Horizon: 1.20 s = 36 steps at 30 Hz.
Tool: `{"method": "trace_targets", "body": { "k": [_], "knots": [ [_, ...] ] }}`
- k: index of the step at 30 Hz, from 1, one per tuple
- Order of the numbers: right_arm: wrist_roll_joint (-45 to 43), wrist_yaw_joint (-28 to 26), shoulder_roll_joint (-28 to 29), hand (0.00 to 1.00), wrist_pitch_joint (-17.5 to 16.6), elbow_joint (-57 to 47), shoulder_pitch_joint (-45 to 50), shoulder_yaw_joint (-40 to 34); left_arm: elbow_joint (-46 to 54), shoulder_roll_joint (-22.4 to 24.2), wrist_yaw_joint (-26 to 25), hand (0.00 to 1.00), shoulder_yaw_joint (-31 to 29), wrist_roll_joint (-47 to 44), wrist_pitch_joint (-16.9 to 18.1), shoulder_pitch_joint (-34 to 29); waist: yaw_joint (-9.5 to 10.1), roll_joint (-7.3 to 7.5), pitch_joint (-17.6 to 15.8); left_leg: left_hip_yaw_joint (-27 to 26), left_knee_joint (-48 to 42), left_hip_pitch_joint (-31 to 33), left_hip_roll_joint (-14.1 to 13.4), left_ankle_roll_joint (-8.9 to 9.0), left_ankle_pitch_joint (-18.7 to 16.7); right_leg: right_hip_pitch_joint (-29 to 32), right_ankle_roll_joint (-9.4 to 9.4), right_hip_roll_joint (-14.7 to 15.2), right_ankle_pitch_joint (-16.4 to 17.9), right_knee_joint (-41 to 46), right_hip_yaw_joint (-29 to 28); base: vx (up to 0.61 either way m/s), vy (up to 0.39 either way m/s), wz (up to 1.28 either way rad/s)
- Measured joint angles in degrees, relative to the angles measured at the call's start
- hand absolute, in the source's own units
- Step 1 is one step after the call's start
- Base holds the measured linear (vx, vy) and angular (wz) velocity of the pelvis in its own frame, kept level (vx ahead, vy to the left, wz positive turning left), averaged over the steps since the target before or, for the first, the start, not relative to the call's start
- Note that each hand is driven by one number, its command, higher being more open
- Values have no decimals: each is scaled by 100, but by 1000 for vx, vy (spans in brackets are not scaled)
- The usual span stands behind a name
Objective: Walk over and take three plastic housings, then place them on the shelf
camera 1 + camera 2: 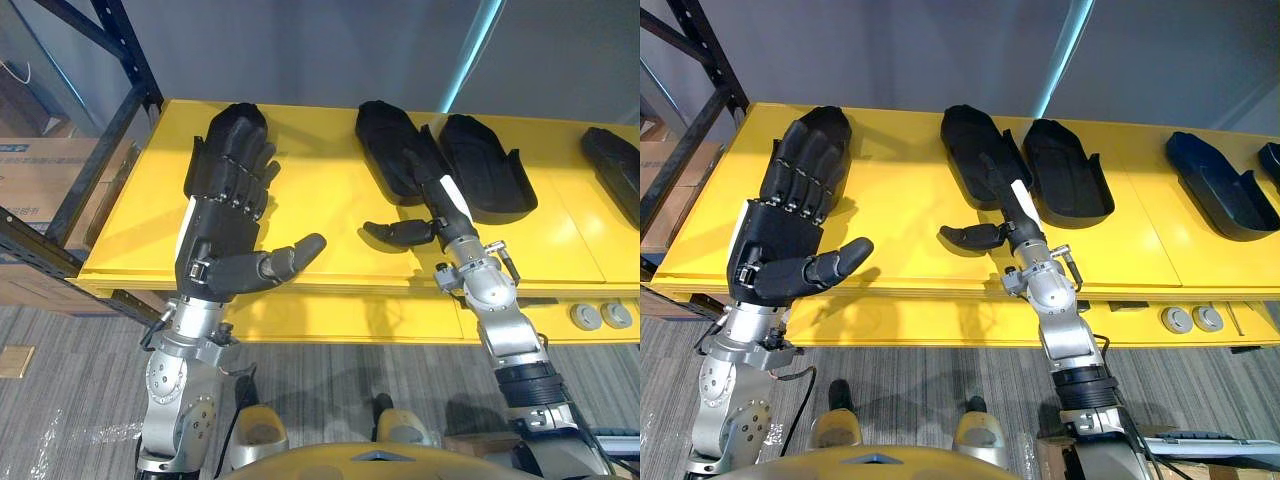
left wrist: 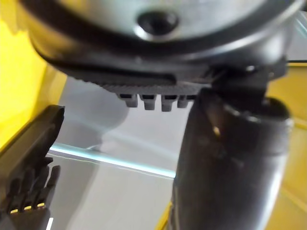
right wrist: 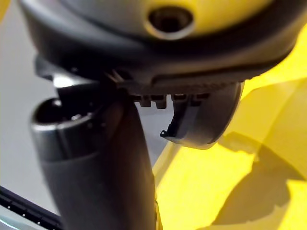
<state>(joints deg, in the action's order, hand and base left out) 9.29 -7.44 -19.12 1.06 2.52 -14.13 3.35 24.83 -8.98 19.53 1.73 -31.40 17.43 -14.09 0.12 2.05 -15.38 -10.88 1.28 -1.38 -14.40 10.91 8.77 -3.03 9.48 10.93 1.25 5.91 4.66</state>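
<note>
**Shelf work:** The robot's right hand (image 1: 437, 205) reaches out over the yellow shelf (image 1: 330, 215), fingers straight, thumb spread wide to its inner side, holding nothing. Its fingertips lie on or just above the middle of a black plastic housing (image 1: 385, 140); whether they touch cannot be told. A second housing (image 1: 490, 170) lies just beside the first, on the hand's outer side, and the parallel pair looks set down as a tidy row. Farther out on that side, a far housing (image 1: 612, 165) rests well apart. The left hand (image 1: 225, 215) hovers well apart on the right hand's thumb side, flat and open, gripping nothing. Just past its fingertips a partly hidden housing (image 1: 830, 120) shows on the shelf. With housings on the shelf and both hands empty, the placing looks not yet done. The flat hands suggest getting ready to grasp rather than letting go.
</note>
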Motion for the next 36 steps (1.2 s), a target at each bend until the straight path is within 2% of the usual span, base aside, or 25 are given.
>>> {"method": "trace_targets", "body": {
  "k": [4, 15, 26, 32, 36],
  "knots": [
    [1, -500, -160, 100, 67, 0, -110, 80, -2, 1, 1, 100, 9, 0, -6, 1, -25, -18, 13, -1, 0, -3, -6, 1, 0, 0, -2, -5, 0, -1, 0, 0, 0, 0],
    [-25, -1435, -361, 100, 98, 62, -392, 459, -71, 0, 11, 100, 18, 16, -59, 8, -27, -89, 112, -3, 3, -18, -10, 30, 17, -6, -6, -8, -2, -3, 3, 0, 0, 0],
    [-77, -1636, -364, 100, 81, 215, -412, 888, -210, -8, -34, 100, 23, 45, -171, 28, -2, -81, 116, -5, 5, -18, -14, 36, 21, -8, -19, -12, -20, -22, 7, 0, 0, 0],
    [-127, -1791, -364, 100, -168, 236, -412, 1059, -211, -62, -30, 100, 29, 45, -181, 31, 65, -63, 127, 4, 4, -19, -16, 36, 21, -33, -24, -13, -28, -49, 27, 0, 0, 0],
    [-59, -1500, -364, 100, -417, 316, -349, 1193, -217, -69, -24, 100, 48, 43, -180, 30, 151, -52, 131, 48, 13, -17, -16, 35, 21, -99, -26, -13, -40, -111, 100, 0, 0, 6]
  ]
}}
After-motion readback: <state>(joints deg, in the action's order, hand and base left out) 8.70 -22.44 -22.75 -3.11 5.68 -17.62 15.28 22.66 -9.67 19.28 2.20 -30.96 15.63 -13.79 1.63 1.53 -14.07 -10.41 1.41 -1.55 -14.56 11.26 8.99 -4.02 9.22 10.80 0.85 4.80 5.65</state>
